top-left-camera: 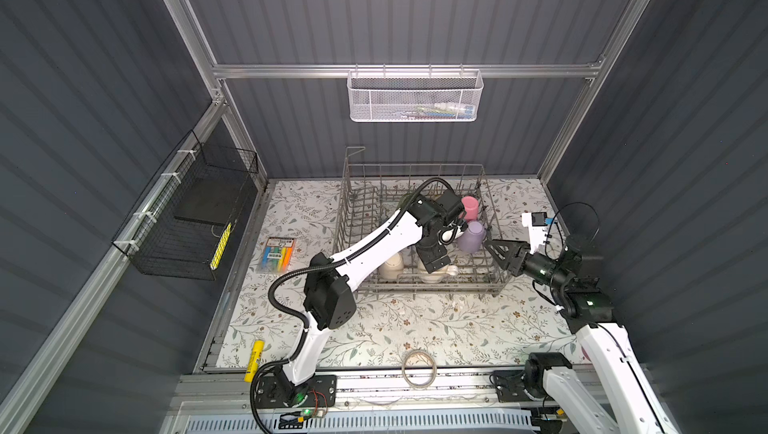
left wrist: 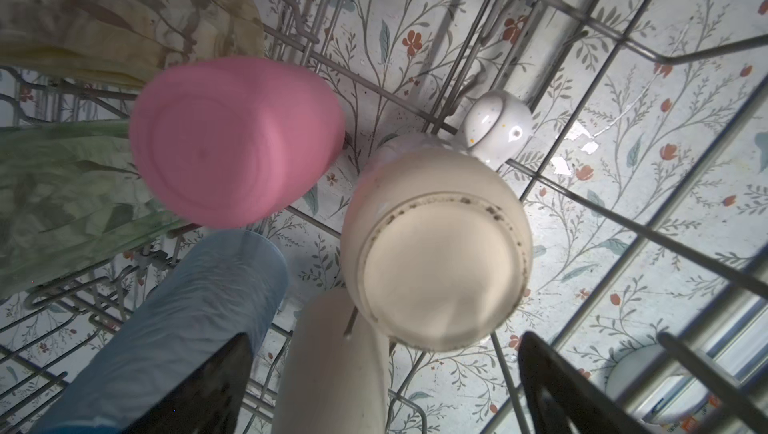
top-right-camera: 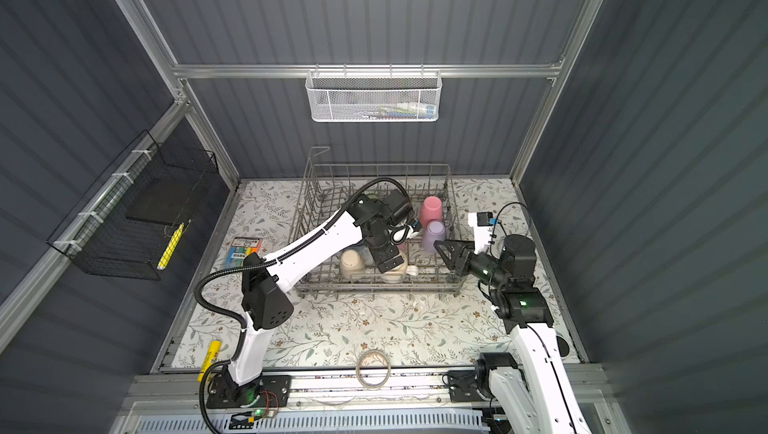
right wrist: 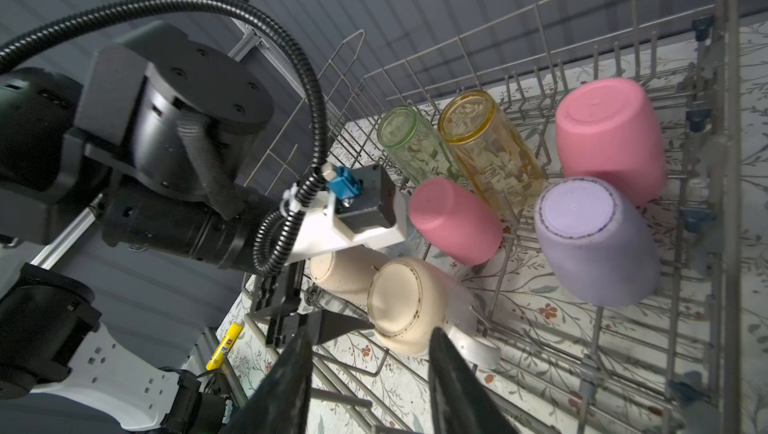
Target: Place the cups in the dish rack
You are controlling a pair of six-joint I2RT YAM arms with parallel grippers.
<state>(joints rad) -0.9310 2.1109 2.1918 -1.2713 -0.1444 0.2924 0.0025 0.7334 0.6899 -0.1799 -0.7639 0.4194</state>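
Eight cups sit in the rack [right wrist: 730, 78], which stands at the table's [top-left-camera: 415, 328] far edge. All lean on the tines, the opaque ones bottom-up: green tumbler [right wrist: 405, 145], amber tumbler [right wrist: 490, 153] and a pink cup [right wrist: 611, 136] along the rack's far side, a second pink cup [right wrist: 455, 224] and the lilac cup [right wrist: 598, 244] mid-rack, the beige cup [right wrist: 345, 276] and white mug [right wrist: 409, 307] at its near side, handle toward the table's right edge. The blue tumbler [left wrist: 187, 319] shows plainly only in the left wrist view, cut off by the frame and a jaw. In both top views the left arm [top-left-camera: 374, 244] hides most of the tumblers and the second pink cup. The left jaws hang spread wide over the near cups, empty; the right jaws, partly spread and empty, hover at the rack's right rim.
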